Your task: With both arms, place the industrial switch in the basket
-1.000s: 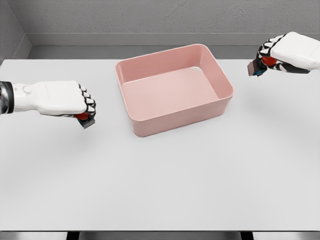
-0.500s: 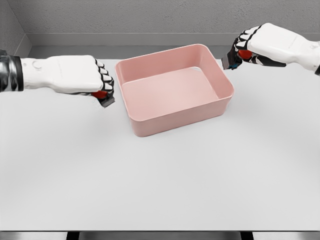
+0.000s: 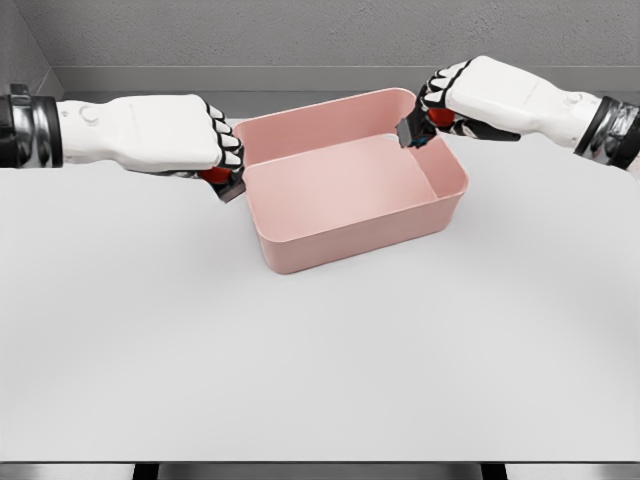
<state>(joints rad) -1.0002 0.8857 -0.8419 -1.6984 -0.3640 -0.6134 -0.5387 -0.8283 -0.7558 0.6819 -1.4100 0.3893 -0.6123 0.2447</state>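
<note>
The left hand point(image 3: 195, 140) comes in from the left edge of the surface, its white fist clenched around an industrial switch point(image 3: 222, 181). Only a little of that switch shows beneath the knuckles: a red part tucked under the fingers and a dark grey corner poking out below. It hangs just at the left rim of the basket point(image 3: 300, 250), near the basket's far left corner, and whether it touches the rim cannot be told.

The basket is a pink rectangular tub with rounded corners and smooth walls, sitting turned slightly askew on the white table point(image 3: 320, 360), toward the far edge and about midway across. Its inside shows only a bare pink floor.

At the basket's far right corner the right hand point(image 3: 470, 90) reaches in from the right edge, likewise closed tight around a second switch point(image 3: 418, 128). This one shows a red patch between the fingers and a dark block with a trace of blue at its lower end, held over the rim at that corner.
</note>
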